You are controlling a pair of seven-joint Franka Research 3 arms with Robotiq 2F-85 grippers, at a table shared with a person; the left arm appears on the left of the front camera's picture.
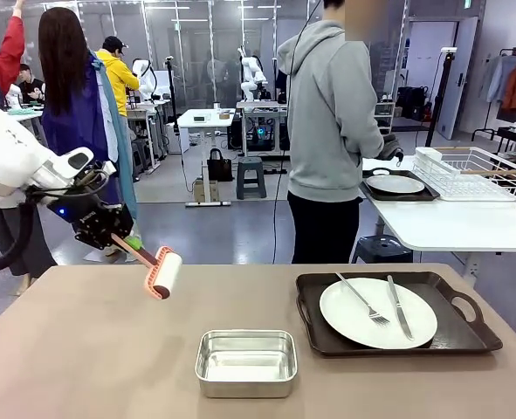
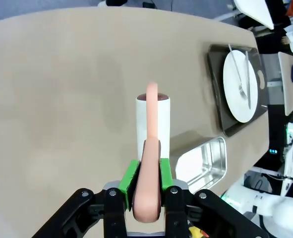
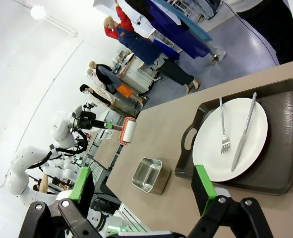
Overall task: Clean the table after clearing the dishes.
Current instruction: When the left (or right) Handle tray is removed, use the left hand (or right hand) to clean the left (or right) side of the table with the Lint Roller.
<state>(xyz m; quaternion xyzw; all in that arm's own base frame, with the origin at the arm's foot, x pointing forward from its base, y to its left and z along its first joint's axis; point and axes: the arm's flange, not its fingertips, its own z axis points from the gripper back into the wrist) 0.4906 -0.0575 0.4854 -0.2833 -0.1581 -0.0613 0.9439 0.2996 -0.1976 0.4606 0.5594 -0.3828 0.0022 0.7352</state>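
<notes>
While aloft, roller [image 1: 166, 272] nr steel pan [image 1: 246, 361].

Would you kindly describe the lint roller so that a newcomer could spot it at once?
Start at the wide brown table. Over its far left part, the left gripper is shut on the lint roller. Unlike the steel pan and the white plate, it has a salmon-pink handle and a white roll.

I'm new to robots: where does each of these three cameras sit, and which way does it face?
Front view: fixed between the arms, facing across the table at the person; the left arm shows.
Left wrist view: on the left wrist, looking down the left gripper, shut on the lint roller.
Right wrist view: on the right wrist, past the open right gripper, over the table.
All share the plate, tray and pan.
</notes>
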